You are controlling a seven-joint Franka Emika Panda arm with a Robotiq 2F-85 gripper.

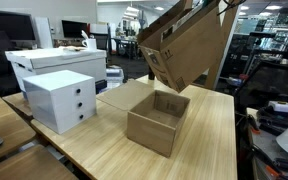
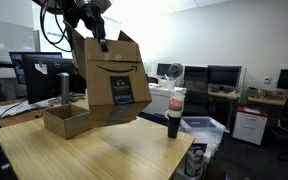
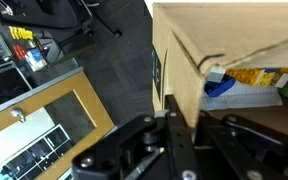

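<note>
My gripper [image 3: 179,125] is shut on the cardboard wall of a large brown shipping box [image 2: 112,78] and holds it tilted in the air above the wooden table [image 2: 94,155]. In an exterior view the box [image 1: 184,45] hangs over a smaller open cardboard box [image 1: 159,120] that stands on the table. The small box shows in the other exterior view too [image 2: 66,120]. In the wrist view the held box's wall [image 3: 184,70] runs up from the jaws, and blue and yellow items [image 3: 249,85] lie inside it.
A white drawer unit [image 1: 61,98] and a white bin [image 1: 54,62] stand on the table beside the small box. A dark bottle with a red band [image 2: 175,112] stands near the table's edge. Office desks, monitors and chairs surround the table.
</note>
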